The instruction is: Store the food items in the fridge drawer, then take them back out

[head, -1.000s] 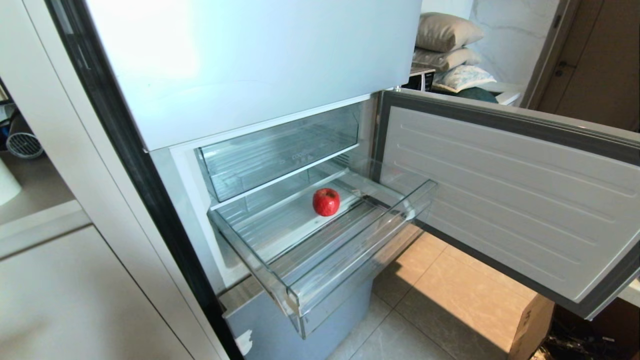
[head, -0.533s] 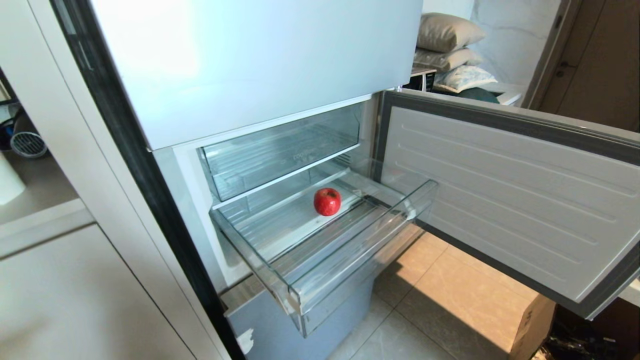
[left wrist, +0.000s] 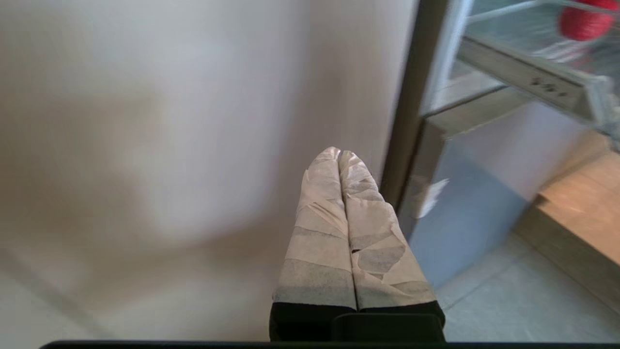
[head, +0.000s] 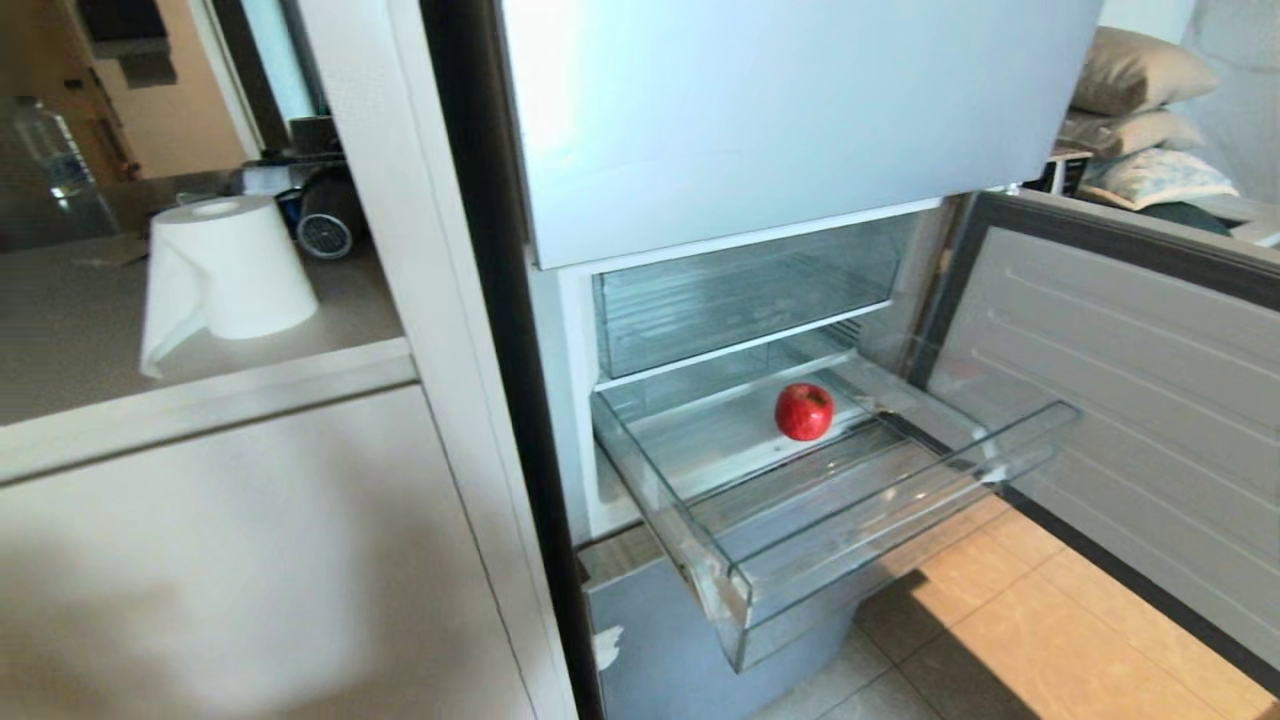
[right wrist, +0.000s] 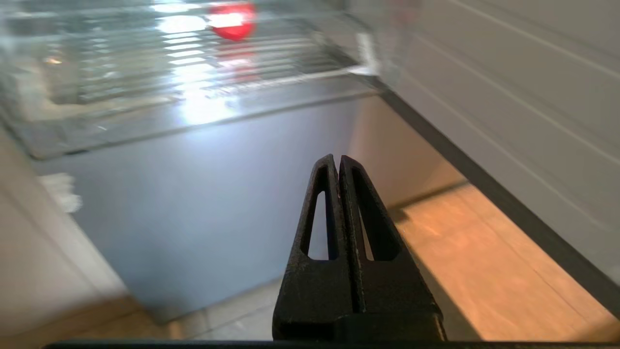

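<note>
A glossy red apple lies alone on the ribbed floor of the clear fridge drawer, which is pulled out of the open fridge. The left wrist view catches the apple far off; in the right wrist view the apple is seen through the drawer. Neither arm shows in the head view. My left gripper, fingers wrapped in pale tape, is shut and empty in front of a white cabinet panel. My right gripper, black, is shut and empty, low, below the drawer's front.
The fridge door stands open to the right over tan floor tiles. A second clear bin sits above the drawer. Left of the fridge, a counter bears a paper towel roll. Pillows are stacked at the back right.
The whole head view has swung left, so the fridge now sits right of centre and the counter with the paper roll has come into sight. The apple lies where it was.
</note>
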You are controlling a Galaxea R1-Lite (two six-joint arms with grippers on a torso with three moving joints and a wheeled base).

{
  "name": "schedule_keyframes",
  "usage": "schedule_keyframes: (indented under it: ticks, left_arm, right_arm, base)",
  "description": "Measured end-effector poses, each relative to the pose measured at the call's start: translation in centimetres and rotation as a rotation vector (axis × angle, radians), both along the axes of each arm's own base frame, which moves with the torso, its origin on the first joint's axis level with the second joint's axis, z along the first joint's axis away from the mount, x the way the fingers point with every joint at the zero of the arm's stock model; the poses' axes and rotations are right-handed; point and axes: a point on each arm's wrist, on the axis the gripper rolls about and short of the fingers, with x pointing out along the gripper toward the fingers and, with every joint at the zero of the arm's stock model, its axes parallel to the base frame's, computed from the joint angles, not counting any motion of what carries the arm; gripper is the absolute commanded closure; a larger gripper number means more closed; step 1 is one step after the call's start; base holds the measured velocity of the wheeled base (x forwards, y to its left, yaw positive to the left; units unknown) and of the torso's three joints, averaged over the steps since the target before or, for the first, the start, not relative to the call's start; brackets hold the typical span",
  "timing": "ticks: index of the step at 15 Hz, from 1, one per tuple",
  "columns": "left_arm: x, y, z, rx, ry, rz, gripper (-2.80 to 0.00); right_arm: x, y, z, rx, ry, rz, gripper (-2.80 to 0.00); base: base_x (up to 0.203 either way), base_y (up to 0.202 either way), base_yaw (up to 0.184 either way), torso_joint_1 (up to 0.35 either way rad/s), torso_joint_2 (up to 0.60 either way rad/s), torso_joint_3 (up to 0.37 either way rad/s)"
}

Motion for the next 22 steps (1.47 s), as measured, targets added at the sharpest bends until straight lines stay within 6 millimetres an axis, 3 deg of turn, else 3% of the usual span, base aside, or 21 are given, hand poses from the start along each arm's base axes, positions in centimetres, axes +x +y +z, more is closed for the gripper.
schedule_keyframes:
  ticks: [6,10,13,16,19,22]
  left_arm:
    - [0.0,0.0,0.0,0.000,0.000,0.000,0.00]
    - [0.0,0.0,0.0,0.000,0.000,0.000,0.00]
    - [0.0,0.0,0.0,0.000,0.000,-0.001,0.00]
    - [0.0,0.0,0.0,0.000,0.000,0.000,0.00]
    - [0.0,0.0,0.0,0.000,0.000,0.000,0.00]
    - [0.0,0.0,0.0,0.000,0.000,0.000,0.00]
  right_arm:
    - [0.0,0.0,0.0,0.028,-0.001,-0.006,0.00]
    - [0.4,0.0,0.2,0.029,0.046,-0.008,0.00]
    - [2.0,0.0,3.0,0.071,0.091,-0.012,0.00]
    - [6.1,0.0,8.3,0.142,0.215,-0.027,0.00]
    - [12.8,-0.1,14.1,0.184,0.325,-0.057,0.00]
    - [19.5,-0.6,16.5,0.189,0.408,-0.151,0.00]
  base:
    - [0.001,-0.007,0.165,0.004,0.00,0.004]
    - [0.000,-0.002,0.020,0.001,0.00,0.001]
    - [0.000,0.000,0.000,0.000,0.00,0.000]
    - [0.000,0.000,0.000,0.000,0.00,0.000]
    - [0.000,0.000,0.000,0.000,0.00,0.000]
    - [0.000,0.000,0.000,0.000,0.00,0.000]
